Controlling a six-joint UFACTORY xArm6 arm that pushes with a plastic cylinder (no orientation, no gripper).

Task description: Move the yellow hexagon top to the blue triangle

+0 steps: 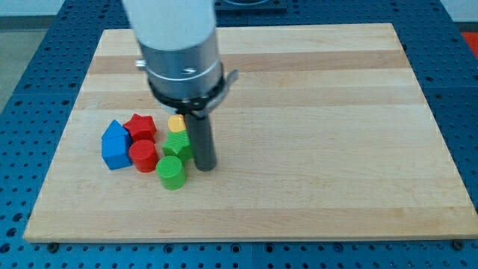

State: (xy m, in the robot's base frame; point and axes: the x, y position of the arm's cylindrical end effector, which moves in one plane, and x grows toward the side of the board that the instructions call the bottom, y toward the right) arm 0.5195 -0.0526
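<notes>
The yellow block (176,122), partly hidden behind my rod and the green block below it, sits at the upper right of a cluster on the wooden board's (314,90) left half; its shape is hard to make out. The blue house-shaped block (115,144) is at the cluster's left end, with a red star-like block (140,126) and a red cylinder (143,155) between them. My tip (205,166) rests on the board just right of the green blocks, below and right of the yellow block.
A green block (178,143) sits directly below the yellow one, and a green cylinder (172,172) lies below that. The arm's large grey and black body (181,52) hangs over the board's upper left. A blue perforated table (30,67) surrounds the board.
</notes>
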